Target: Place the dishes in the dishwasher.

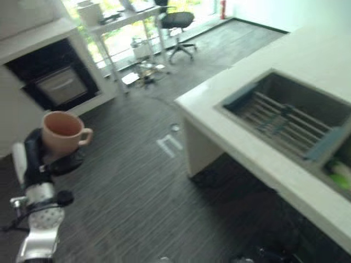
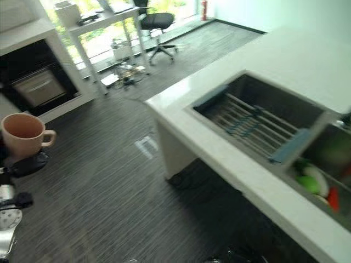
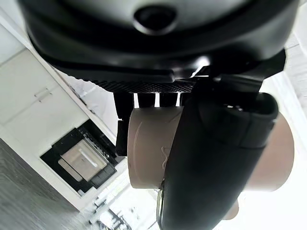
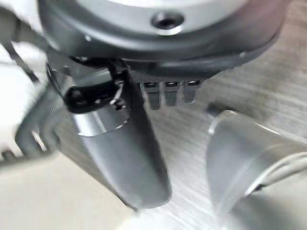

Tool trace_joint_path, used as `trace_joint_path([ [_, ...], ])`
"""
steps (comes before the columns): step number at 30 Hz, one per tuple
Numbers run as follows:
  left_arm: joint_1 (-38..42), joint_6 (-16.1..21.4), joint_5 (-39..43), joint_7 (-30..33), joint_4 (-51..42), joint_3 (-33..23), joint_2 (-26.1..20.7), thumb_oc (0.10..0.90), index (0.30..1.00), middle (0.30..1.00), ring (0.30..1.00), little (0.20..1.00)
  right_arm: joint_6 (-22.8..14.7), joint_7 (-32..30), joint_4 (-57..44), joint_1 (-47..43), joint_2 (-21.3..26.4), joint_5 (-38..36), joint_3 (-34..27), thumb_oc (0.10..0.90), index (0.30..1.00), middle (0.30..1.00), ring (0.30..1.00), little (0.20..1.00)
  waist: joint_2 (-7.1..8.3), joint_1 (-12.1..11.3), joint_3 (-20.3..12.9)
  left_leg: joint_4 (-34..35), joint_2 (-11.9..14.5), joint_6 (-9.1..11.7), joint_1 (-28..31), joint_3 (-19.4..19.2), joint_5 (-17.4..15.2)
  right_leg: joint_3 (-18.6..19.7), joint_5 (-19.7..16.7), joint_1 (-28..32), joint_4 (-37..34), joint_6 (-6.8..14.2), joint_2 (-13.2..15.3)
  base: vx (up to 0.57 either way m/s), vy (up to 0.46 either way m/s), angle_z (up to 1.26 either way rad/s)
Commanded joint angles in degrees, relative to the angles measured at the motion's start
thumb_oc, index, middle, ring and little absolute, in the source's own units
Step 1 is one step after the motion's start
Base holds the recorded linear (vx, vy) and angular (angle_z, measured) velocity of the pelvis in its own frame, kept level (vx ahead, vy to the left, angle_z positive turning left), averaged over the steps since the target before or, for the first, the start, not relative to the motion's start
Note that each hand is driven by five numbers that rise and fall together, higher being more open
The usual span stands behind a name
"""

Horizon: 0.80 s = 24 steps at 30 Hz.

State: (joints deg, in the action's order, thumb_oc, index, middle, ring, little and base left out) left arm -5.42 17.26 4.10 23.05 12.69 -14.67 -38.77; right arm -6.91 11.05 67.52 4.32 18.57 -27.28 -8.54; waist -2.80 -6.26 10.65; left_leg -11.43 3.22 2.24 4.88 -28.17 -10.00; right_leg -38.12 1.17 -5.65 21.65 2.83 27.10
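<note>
A pink mug (image 1: 61, 130) with its handle to the right is held upright at the lower left, above the dark floor. My left hand (image 1: 38, 159) is shut on it from below and behind. In the left wrist view the thumb (image 3: 211, 158) lies across the mug (image 3: 148, 148) and the fingers wrap its far side. A dark built-in appliance (image 1: 60, 82) sits in the white cabinet beyond the mug, its door closed. My right hand (image 4: 124, 143) hangs over the grey floor with nothing in it, fingers relaxed.
A white counter (image 1: 247, 153) runs along the right with a steel sink (image 1: 285, 118) holding a rack. Green and red items (image 2: 312, 181) lie in the second basin. A white desk (image 1: 126, 22) and an office chair (image 1: 178, 24) stand at the back.
</note>
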Motion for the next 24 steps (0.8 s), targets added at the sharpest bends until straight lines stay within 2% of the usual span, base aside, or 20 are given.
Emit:
trace_joint_path([
  [1, 3.4, 7.6, 0.1, 3.9, -7.8, -9.1, -6.1, 0.400, 0.300, 0.300, 0.300, 0.300, -1.2, 0.0, -2.2, -0.4, -0.9, -1.2, 2.1, 0.800, 0.900, 0.900, 0.900, 0.900, -1.98, 0.0, -1.1, -5.8, 2.4, -0.8, -3.9, 7.0, -4.5, 2.1, 1.7, 5.3, -4.5, 7.3, -5.0, -0.01, 0.409, 0.47],
  [3, 2.8, 7.6, -1.6, 2.9, -9.8, -8.5, -5.4, 0.400, 0.300, 0.300, 0.300, 0.300, -1.4, -0.3, -4.2, -0.6, -2.0, 0.7, 2.9, 0.800, 0.900, 0.900, 0.900, 0.900, -2.13, -1.4, -0.9, -5.8, 0.4, -3.0, -4.0, 7.9, -5.6, 1.6, -0.8, 7.2, -4.5, 7.7, -2.9, 0.01, 0.418, 0.57],
  [4, 2.9, 7.8, -2.1, 2.6, -10.2, -8.1, -5.2, 0.400, 0.300, 0.300, 0.300, 0.300, -1.2, -0.4, -5.0, -0.7, -2.4, 0.4, 3.3, 0.800, 0.900, 0.900, 0.900, 0.900, -2.29, -1.5, -0.9, -5.8, -0.3, -3.7, -4.0, 8.4, -5.9, 1.6, -2.0, 8.0, -4.5, 7.8, -2.7, 0.04, 0.423, 0.49],
  [5, 3.4, 7.7, -2.6, 2.4, -10.6, -7.2, -4.8, 0.400, 0.300, 0.300, 0.300, 0.300, -0.8, -0.7, -5.7, -0.8, -2.8, -0.2, 4.0, 0.800, 0.900, 0.900, 0.900, 0.900, -2.62, -1.4, -0.8, -5.8, -0.8, -4.4, -4.0, 9.3, -5.9, 2.3, -3.3, 8.7, -4.1, 7.8, -3.0, 0.06, 0.379, 0.62],
  [6, 4.2, 7.7, -3.1, 2.1, -11.0, -5.7, -4.3, 0.400, 0.300, 0.300, 0.300, 0.300, -0.6, -0.9, -6.6, -0.9, -3.2, -0.7, 4.3, 0.800, 0.900, 0.900, 0.900, 0.900, -3.11, -0.7, -0.6, -5.8, -1.4, -5.2, -4.1, 11.2, -6.0, 5.1, -4.6, 8.5, -2.5, 8.0, -3.9, 0.11, 0.369, 0.63],
  [8, 6.8, 8.8, -4.0, 1.1, -10.0, -1.9, -4.0, 0.400, 0.300, 0.300, 0.300, 0.300, 0.0, -1.3, -8.3, -0.5, -3.8, -1.7, 5.4, 0.800, 0.900, 0.900, 0.900, 0.900, -3.16, 1.9, -0.2, -5.8, -2.9, -6.3, -4.6, 16.2, -5.8, 15.2, -0.3, 5.0, 2.9, 6.7, -10.0, 0.18, 0.225, 1.05],
  [9, 7.9, 8.9, -4.1, 0.6, -9.9, -0.6, -4.1, 0.400, 0.300, 0.300, 0.300, 0.300, -0.4, -1.3, -8.6, -0.5, -4.0, -2.0, 6.0, 0.800, 0.900, 0.900, 0.900, 0.900, -2.80, 2.8, -0.1, -5.8, -3.5, -6.7, -4.7, 18.0, -5.8, 17.9, 1.9, 4.2, 2.4, 6.1, -13.3, 0.13, 0.081, 1.76],
  [10, 9.1, 8.5, -4.5, 0.6, -10.0, 0.6, -4.0, 0.400, 0.300, 0.300, 0.300, 0.300, -0.5, -1.1, -9.2, -0.6, -4.0, -1.7, 6.7, 0.800, 0.900, 0.900, 0.900, 0.900, -2.43, 3.9, 0.1, -5.8, -3.8, -7.0, -5.5, 18.9, -4.7, 18.2, 2.2, 3.2, 0.2, 4.8, -16.7, 0.14, 0.071, 1.81],
  [12, 9.3, 7.4, -4.5, 0.6, -10.6, 0.9, -4.4, 0.400, 0.300, 0.300, 0.300, 0.300, 0.3, 0.1, -10.1, -1.1, -3.1, -0.4, 8.2, 0.800, 0.900, 0.900, 0.900, 0.900, -1.26, 4.6, 0.4, -5.8, -4.8, -6.7, -4.9, 19.7, -5.4, 18.0, 2.8, 2.0, -4.5, 4.6, -19.8, 0.19, 0.068, 1.30],
  [14, 9.1, 6.7, -4.7, 1.1, -11.5, 0.9, -4.4, 0.400, 0.300, 0.300, 0.300, 0.300, 1.5, 0.6, -10.1, -1.8, -2.2, 0.2, 9.3, 0.800, 0.900, 0.900, 0.900, 0.900, 0.06, 5.0, 0.9, -5.8, -6.3, -6.7, -4.2, 19.9, -6.7, 18.4, 3.0, -1.8, -4.5, 5.1, -19.8, 0.25, 0.023, 0.83],
  [16, 10.3, 7.0, -4.2, 0.2, -11.9, 2.1, -4.6, 0.400, 0.300, 0.300, 0.300, 0.300, 2.0, 0.9, -8.6, -2.2, -1.7, 0.1, 9.0, 0.800, 0.900, 0.900, 0.900, 0.900, 1.90, 6.9, 1.7, -5.8, -9.1, -7.8, -2.7, 21.7, -9.3, 20.2, -3.0, -10.3, -4.5, 7.7, -18.7, 0.38, -0.041, 0.18],
  [17, 10.7, 7.7, -4.2, -0.4, -11.7, 2.4, -4.5, 0.400, 0.300, 0.300, 0.300, 0.300, 2.2, 0.7, -8.3, -2.0, -1.8, 0.1, 8.8, 0.800, 0.900, 0.900, 0.900, 0.900, 2.02, 7.3, 1.9, -5.8, -9.4, -8.1, -1.8, 22.3, -10.2, 20.3, -5.3, -12.3, -4.5, 8.4, -18.4, 0.40, -0.057, 0.30],
  [19, 11.6, 8.6, -4.6, -1.7, -10.8, 3.0, -3.6, 0.400, 0.300, 0.300, 0.300, 0.300, 2.6, 0.4, -7.1, -1.8, -1.6, -0.3, 8.3, 0.800, 0.900, 0.900, 0.900, 0.900, 1.65, 7.1, 1.7, -5.8, -9.2, -7.8, 0.0, 22.9, -10.2, 19.4, -3.0, -10.4, -4.5, 7.0, -19.3, 0.35, -0.074, 0.57],
  [21, 11.9, 9.5, -5.7, -2.1, -10.5, 4.8, -2.3, 0.400, 0.300, 0.300, 0.300, 0.300, 2.8, 0.1, -5.1, -1.9, -1.5, -0.8, 7.5, 0.800, 0.900, 0.900, 0.900, 0.900, 1.17, 7.3, 0.9, -5.8, -9.4, -6.4, 2.6, 24.2, -9.2, 19.5, -1.6, -9.2, -4.5, 5.7, -20.7, 0.36, -0.104, 0.53],
  [22, 11.8, 9.2, -6.6, -1.9, -10.9, 5.5, -1.5, 0.400, 0.300, 0.300, 0.300, 0.300, 3.2, 0.0, -4.8, -2.1, -1.3, -0.7, 7.7, 0.800, 0.900, 0.900, 0.900, 0.900, 0.96, 7.3, 0.4, -5.8, -8.9, -5.1, 5.0, 23.4, -7.2, 19.1, 0.0, -7.6, -4.5, 4.5, -20.8, 0.40, -0.093, 0.51],
  [24, 11.7, 9.4, -7.8, -2.0, -11.2, 6.1, -1.1, 0.400, 0.300, 0.300, 0.300, 0.300, 2.6, -0.5, -4.9, -2.2, -1.3, -0.3, 8.7, 0.800, 0.900, 0.900, 0.900, 0.900, 0.86, 7.0, -0.1, -5.8, -8.2, -2.6, 7.2, 23.1, -0.3, 19.2, 2.5, -5.5, -4.5, 2.6, -21.0, 0.36, -0.100, 0.61],
])
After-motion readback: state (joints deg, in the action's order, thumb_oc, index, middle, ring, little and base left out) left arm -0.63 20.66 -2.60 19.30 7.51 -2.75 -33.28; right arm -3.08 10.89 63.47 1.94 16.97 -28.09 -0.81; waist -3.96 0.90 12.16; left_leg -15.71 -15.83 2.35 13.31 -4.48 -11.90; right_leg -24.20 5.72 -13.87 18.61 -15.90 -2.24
